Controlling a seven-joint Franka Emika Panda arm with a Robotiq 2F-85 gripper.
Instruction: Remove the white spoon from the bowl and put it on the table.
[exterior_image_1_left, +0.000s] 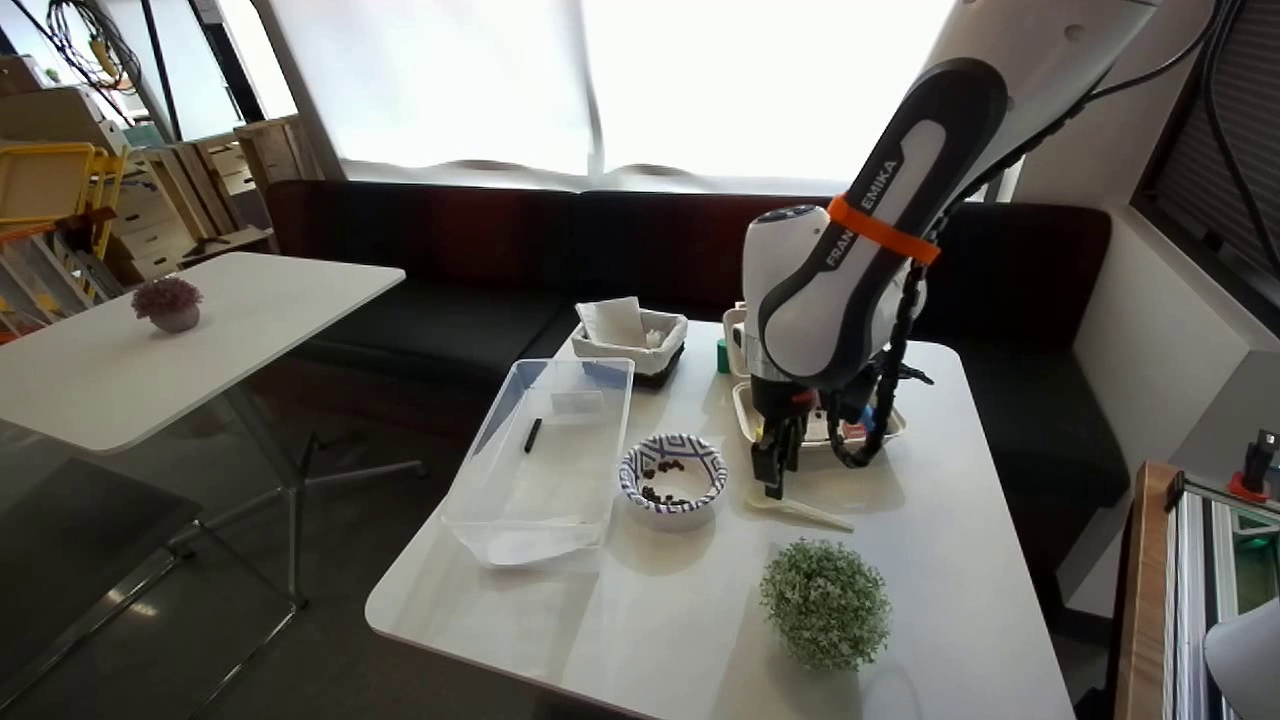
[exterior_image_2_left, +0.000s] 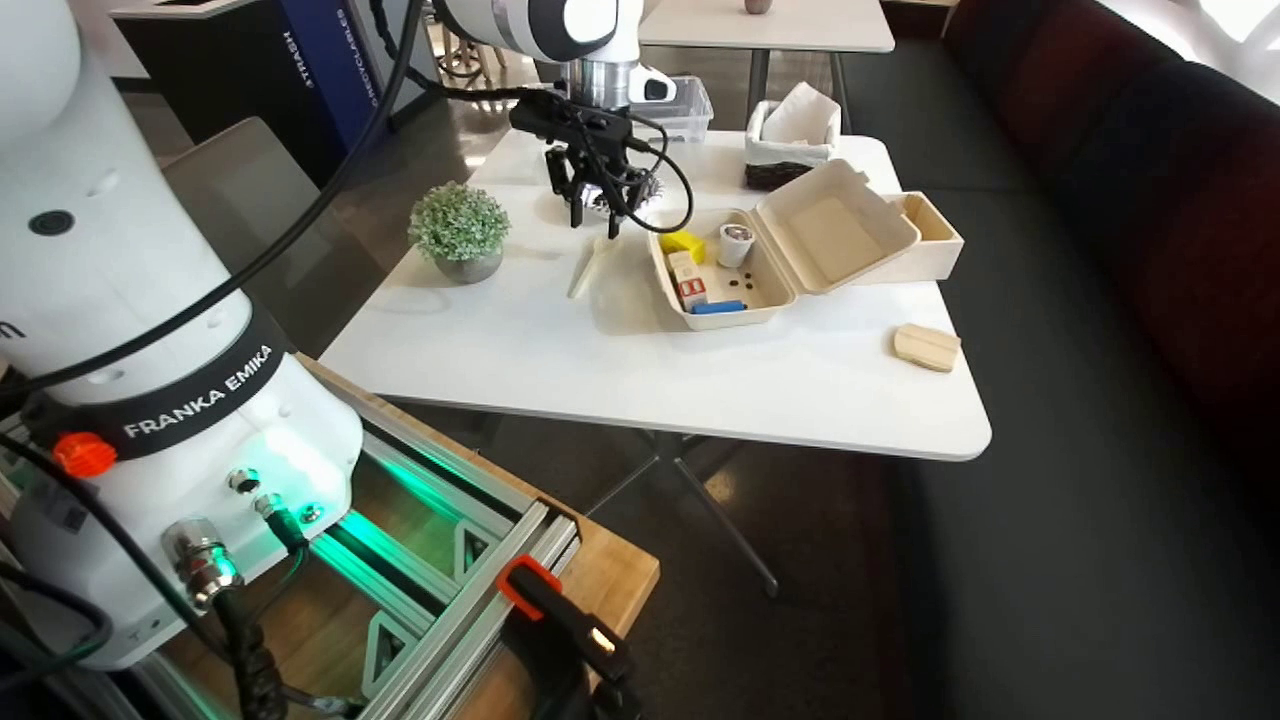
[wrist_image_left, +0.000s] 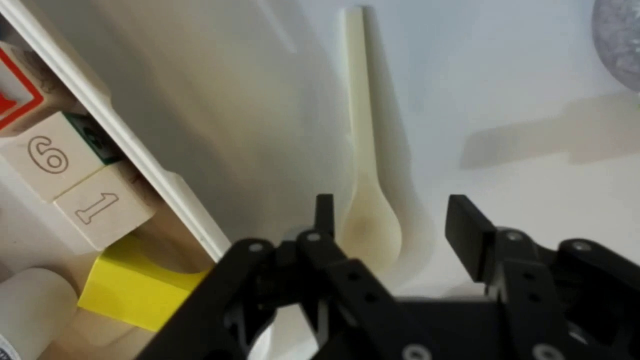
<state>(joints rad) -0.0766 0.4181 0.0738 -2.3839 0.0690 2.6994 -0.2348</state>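
Spoon (wrist_image_left: 363, 150) on the desk (exterior_image_1_left: 680, 620), outside the bowl (exterior_image_1_left: 695, 482) and just beside it, scoop end nearer; slim, plain, ivory-white. Fingers (wrist_image_left: 467, 235) spread, scoop showing between them; not touching it. Desk edges well apart from bowl. Takeout box (exterior_image_2_left: 838, 232) and bin (exterior_image_1_left: 550, 490) close by the bowl; plant (exterior_image_1_left: 826, 605) farther off, open stretch of desk between. Wrist view: fingers cut off part of the scoop's end. Bowl mostly hidden in an exterior view.
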